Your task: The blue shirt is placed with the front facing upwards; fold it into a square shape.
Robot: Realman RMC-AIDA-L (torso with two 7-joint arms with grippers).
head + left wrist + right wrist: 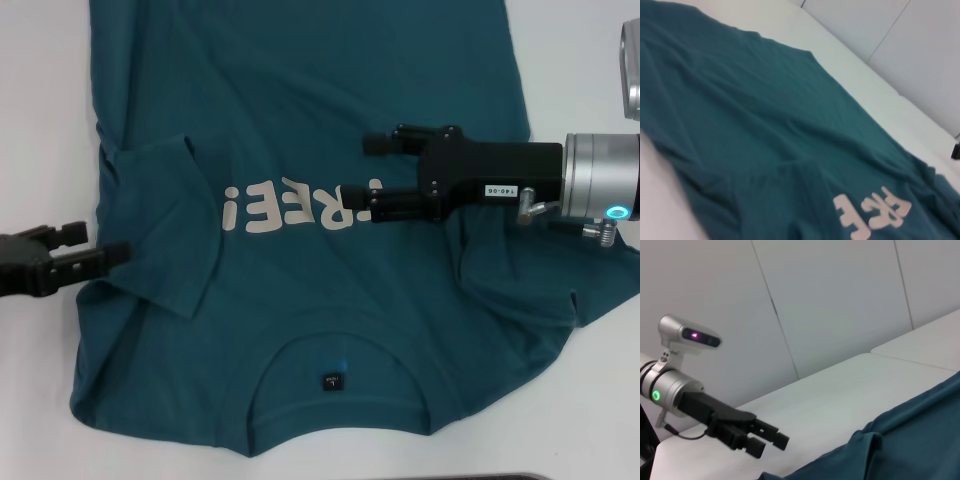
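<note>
1 blue shirt (pixel 300 130), 2 open tools

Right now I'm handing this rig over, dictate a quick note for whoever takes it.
Left end effector: open, low at the shirt's left edge beside the folded sleeve, holding nothing.
Right end effector: open, above the chest print, holding nothing.
The blue shirt: flat on the white table, front up, collar nearest the robot.
Done: left sleeve folded in over the chest.
Left: right sleeve, still out and rumpled, then fold the body into a square.
</note>
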